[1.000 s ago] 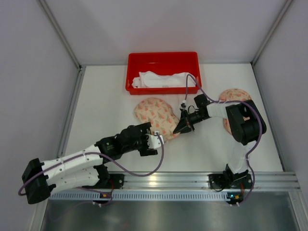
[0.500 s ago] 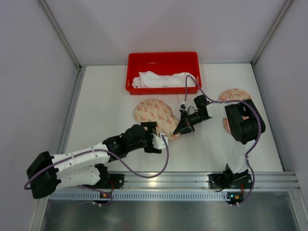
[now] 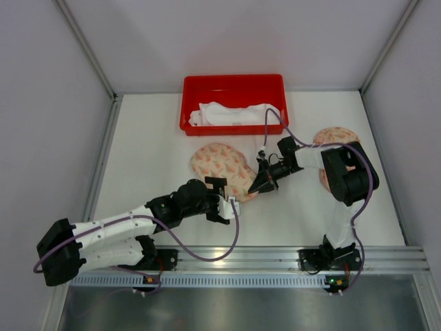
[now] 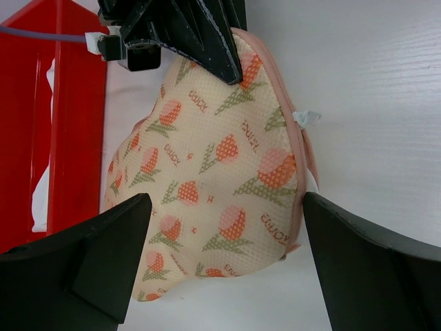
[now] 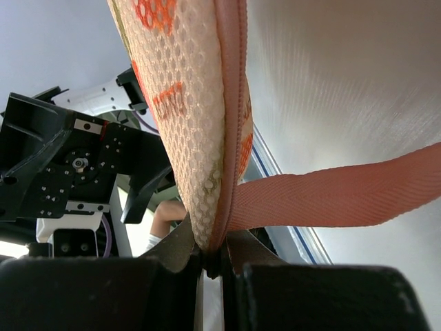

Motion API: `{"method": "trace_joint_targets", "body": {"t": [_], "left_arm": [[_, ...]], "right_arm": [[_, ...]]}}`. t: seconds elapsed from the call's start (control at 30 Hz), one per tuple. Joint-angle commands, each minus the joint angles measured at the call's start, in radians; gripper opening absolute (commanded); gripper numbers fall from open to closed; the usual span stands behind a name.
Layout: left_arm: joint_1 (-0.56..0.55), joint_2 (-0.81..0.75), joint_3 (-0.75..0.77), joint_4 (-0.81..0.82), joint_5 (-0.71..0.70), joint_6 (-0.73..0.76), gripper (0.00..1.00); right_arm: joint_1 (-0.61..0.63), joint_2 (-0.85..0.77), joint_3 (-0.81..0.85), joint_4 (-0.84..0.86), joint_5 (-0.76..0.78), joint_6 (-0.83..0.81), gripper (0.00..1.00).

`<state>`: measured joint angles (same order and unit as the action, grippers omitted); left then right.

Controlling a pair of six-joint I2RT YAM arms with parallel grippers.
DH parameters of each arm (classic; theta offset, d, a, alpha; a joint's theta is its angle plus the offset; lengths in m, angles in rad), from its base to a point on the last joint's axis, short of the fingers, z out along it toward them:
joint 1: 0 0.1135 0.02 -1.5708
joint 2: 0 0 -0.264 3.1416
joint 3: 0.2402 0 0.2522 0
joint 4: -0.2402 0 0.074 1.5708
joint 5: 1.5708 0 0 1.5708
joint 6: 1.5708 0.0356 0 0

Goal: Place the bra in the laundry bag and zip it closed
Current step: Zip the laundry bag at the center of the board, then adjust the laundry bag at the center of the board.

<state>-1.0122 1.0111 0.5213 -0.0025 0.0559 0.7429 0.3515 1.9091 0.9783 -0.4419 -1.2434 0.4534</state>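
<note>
**Reaching for the bag with the left arm while the right one keeps its pinch**

In the last second the left gripper [image 3: 227, 200] has advanced a little towards the near edge of the laundry bag [image 3: 219, 164], and its forearm has swung to the right behind it. Its fingers are spread wide apart, as they were a second ago, and in the left wrist view they stand on both sides of the flowered mesh without touching it. The right gripper [image 3: 262, 184] has almost not moved. Its fingers are pressed together on the zipped rim of the bag, and the right wrist view shows the pink seam going down between them, beside a pink strap [image 5: 344, 193].

For the task this means, in my judgement, that the work is only at its beginning: one arm holds the bag and the other arm is coming to take it too, probably to open it. The small white zip pull [image 4: 305, 117] hangs free on the rim. The bra [image 3: 231, 114] (I take the white garment for it) lies in the red bin [image 3: 234, 78] at the far side of the table [image 3: 158, 145], well apart from both grippers.

Counting: two arms, two grippers, one red bin, one white garment. There are two flowered mesh pieces, the held one and a second piece [image 3: 335, 135] partly hidden behind the right arm; I cannot tell whether they are joined.
</note>
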Motion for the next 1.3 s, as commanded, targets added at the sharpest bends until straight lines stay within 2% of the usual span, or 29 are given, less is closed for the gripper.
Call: {"method": "trace_joint_targets", "body": {"t": [0.0, 0.4, 0.7, 1.1, 1.27], "left_arm": [[0.000, 0.001, 0.003, 0.033, 0.024, 0.026, 0.98], [0.000, -0.028, 0.005, -0.027, 0.042, 0.027, 0.98], [-0.002, 0.079, 0.057, -0.005, -0.131, -0.020, 0.95], [-0.002, 0.061, 0.048, 0.081, -0.154, -0.019, 0.95], [-0.025, 0.118, 0.026, 0.224, -0.240, 0.029, 0.96]], "right_arm": [[0.014, 0.005, 0.053, -0.017, -0.065, -0.027, 0.00], [0.015, 0.016, 0.065, -0.035, -0.062, -0.039, 0.00], [0.015, 0.005, 0.059, -0.047, -0.067, -0.053, 0.00], [0.041, 0.027, 0.082, -0.110, -0.056, -0.124, 0.00], [0.078, 0.028, 0.086, -0.100, -0.111, -0.105, 0.00]]}}
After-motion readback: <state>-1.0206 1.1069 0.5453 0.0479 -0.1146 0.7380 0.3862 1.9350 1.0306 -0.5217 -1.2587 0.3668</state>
